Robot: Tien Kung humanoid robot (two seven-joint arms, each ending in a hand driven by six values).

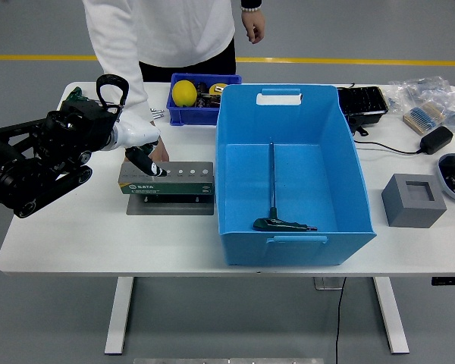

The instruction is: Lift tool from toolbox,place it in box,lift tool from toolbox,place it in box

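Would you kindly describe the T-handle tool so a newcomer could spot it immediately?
Find the large blue box at the table's centre. Inside it, on the floor, lies the T-handle tool, its thin shaft ending in a black crossbar grip by the near wall. It is the only thing in that box.

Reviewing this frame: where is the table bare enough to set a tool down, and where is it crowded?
Bare: the near-left strip of the table in front of the toolbox, and between the blue box and grey block. Crowded: the far edge, with the small blue bin, and the far-right corner's bags and adapter.
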